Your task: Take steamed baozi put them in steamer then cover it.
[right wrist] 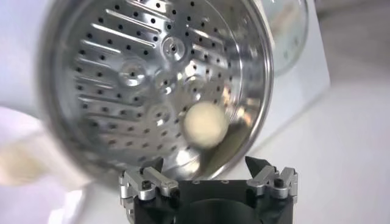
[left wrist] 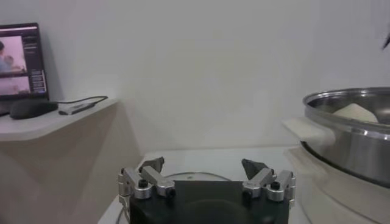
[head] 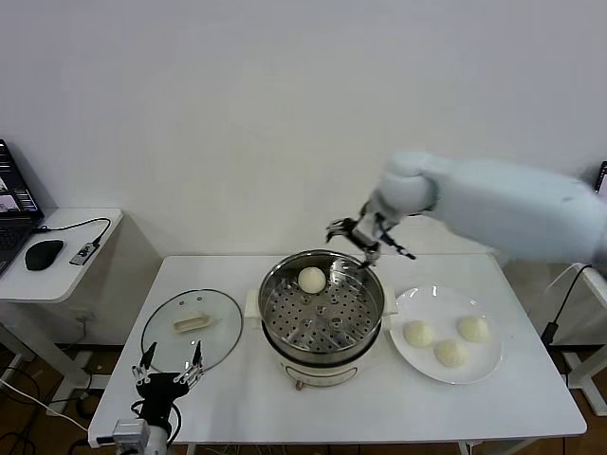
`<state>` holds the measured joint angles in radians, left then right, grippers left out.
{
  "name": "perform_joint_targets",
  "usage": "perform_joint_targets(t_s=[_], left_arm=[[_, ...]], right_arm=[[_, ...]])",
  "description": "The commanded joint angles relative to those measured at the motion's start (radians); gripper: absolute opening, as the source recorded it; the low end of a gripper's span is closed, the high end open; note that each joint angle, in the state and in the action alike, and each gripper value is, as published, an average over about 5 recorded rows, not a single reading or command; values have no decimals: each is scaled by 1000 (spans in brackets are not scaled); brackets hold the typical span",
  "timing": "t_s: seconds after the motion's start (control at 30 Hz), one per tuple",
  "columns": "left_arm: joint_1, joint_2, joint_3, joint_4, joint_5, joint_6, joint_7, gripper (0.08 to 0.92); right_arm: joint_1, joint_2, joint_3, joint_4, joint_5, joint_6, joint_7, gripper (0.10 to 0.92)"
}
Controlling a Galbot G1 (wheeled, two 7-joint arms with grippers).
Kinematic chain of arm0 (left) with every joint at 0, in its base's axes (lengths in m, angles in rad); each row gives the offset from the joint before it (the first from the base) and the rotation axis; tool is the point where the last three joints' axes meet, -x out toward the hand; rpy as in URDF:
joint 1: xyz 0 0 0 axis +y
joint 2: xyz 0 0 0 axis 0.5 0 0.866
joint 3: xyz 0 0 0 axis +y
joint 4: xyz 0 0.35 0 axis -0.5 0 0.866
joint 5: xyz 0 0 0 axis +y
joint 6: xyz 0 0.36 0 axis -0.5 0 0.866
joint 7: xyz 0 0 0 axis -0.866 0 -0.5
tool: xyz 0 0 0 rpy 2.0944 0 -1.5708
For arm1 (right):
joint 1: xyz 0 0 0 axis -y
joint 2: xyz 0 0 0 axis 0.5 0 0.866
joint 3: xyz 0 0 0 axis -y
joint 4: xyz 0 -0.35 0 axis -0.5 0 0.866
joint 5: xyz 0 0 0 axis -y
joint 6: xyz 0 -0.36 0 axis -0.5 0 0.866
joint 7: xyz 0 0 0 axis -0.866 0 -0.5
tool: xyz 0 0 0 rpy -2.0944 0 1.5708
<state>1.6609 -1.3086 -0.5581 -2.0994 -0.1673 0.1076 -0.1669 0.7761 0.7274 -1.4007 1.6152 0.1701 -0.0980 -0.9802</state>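
White table (head: 285,398): right gripper (head: 368,237) apart above steamer (head: 322,313); left gripper (head: 169,370) apart beside cover (head: 192,327).

Head view: right arm (head: 512,213) motion-blurred, cut off at right edge. Laptop (head: 14,204) cut by left edge, screen content too small to read. Left wrist view: steamer (left wrist: 353,131) cut at right edge; baozi (left wrist: 355,112) only partly seen over rim. Right wrist view: cover (right wrist: 291,30) blurred, cut at top; steamer's left side smeared.
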Motion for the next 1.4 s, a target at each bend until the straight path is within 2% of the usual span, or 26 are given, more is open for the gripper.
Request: perform_joint_targets(t_s=[0.03,0.2,0.33,0.47,0.63,1.07,1.4], left_arm=[[0,7,5,-3,3,5,0,823],[1,21,-4,-9,0,5,-2,823],[5,27,-8,-11,1,5,-4,823],[6,30,-12,-9,4,6,-4,823],[1,26,-14,-8,7,11,-6,823],[0,13,-35,5,11,9,-7,823],[-1,14,-46,13,11,8,-6,823]], right_arm=[[123,-275,-81,206,160,-267,-34,823],[-18,-388,-10,195,104,-266,-23,823],[-346,-453,228,127,8,-233,-30,823],[-607,-454,442,47,-68,-201,-44,823],[-759,-400,544,-33,-116,-163,-63,823],[-763,-145,525,-283,-213,-73,-55,823],[-760,3,512,-381,-232,-80,-29,823]])
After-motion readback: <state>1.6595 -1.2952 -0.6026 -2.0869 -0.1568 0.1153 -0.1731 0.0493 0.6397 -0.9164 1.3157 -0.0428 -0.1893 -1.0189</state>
